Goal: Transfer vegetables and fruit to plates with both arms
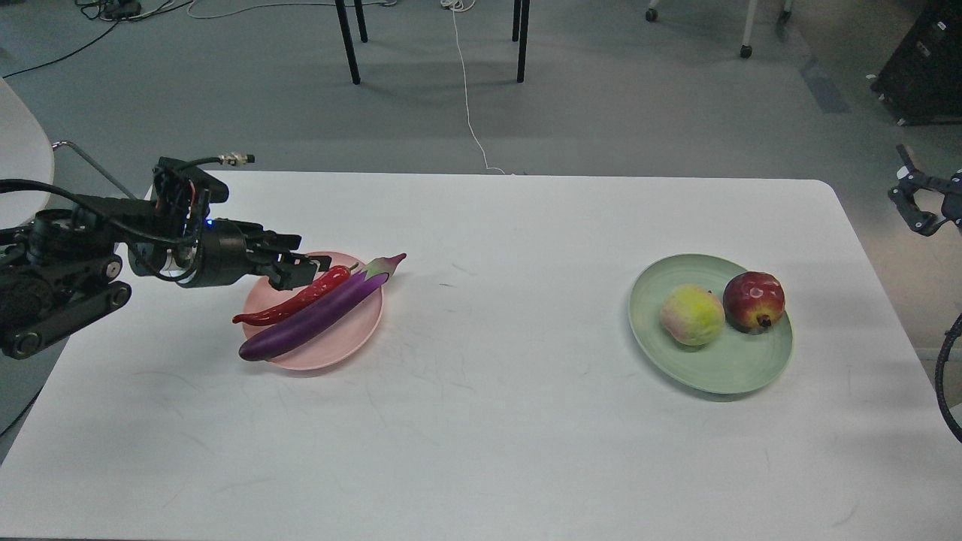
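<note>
Pink plate [347, 347] near the table's [481, 451] left edge carries both vegetables: eggplant [316, 319] lying diagonally, its ends overhanging the rim, and chili [294, 302] resting against its far side. Green plate [721, 361] toward the right edge holds peach [692, 315] and pomegranate [754, 301], touching or nearly so.

Left tool [316, 266] sits at the chili's stem end, fingers narrowly parted; contact with the chili cannot be told. Right tool [913, 203] sits off the right edge, too small to judge.

Risk: if the left tool drags on leaving, the chili may slide off, or the overhanging eggplant may roll off the rim.
</note>
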